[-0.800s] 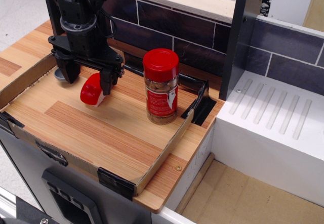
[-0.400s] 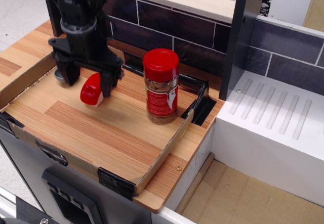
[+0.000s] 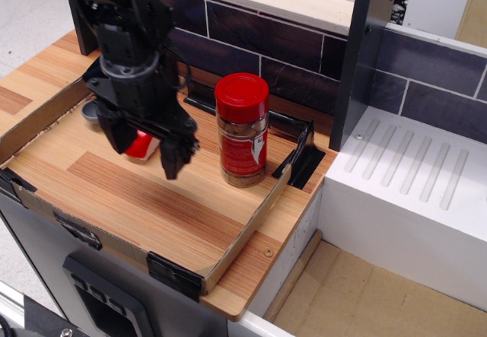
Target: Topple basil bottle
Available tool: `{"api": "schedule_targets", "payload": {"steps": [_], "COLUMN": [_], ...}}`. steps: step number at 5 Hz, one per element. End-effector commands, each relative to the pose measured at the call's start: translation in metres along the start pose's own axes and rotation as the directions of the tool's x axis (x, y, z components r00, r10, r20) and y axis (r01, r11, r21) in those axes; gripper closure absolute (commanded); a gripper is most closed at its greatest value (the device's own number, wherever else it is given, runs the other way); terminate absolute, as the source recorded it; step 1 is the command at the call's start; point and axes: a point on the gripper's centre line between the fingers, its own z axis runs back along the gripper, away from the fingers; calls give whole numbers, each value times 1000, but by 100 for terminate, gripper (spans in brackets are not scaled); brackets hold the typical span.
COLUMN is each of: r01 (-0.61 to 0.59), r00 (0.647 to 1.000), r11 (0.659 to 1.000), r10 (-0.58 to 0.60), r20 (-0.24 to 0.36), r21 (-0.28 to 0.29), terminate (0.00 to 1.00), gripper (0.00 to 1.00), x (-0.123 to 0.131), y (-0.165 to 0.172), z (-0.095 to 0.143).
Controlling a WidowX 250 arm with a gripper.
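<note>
The basil bottle [image 3: 243,130] stands upright on the wooden tray, a clear jar with a wide red cap, a red label and brownish contents. My black gripper [image 3: 146,150] hangs just left of it, fingers pointing down and spread apart with nothing between them. Its right finger [image 3: 172,157] is a short gap from the bottle's left side, not touching. A small red-and-white sushi-shaped toy [image 3: 142,145] lies on the tray behind the fingers, partly hidden by them.
The tray's low cardboard wall [image 3: 245,229] runs along the front and right. A small grey round object [image 3: 92,110] sits at the far left. A dark tiled back wall [image 3: 289,55] rises behind; a white ribbed drainer [image 3: 411,177] lies to the right.
The gripper has moved right and toward the front, away from over the sushi toy and closer to the bottle. The bottle and the toy have not moved.
</note>
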Motion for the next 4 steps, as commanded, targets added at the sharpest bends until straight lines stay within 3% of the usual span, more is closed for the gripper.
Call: {"api": "schedule_targets", "payload": {"steps": [1,4], "r01": [18,-31], "r00": [999,999], "r11": [1000,999], "r10": [-17,31], "r20": [51,32], "r21": [-18,-11], "terminate": [0,0], "gripper": [0,0], "x": [19,55], "y": [-23,-44], "z": [28,35]}}
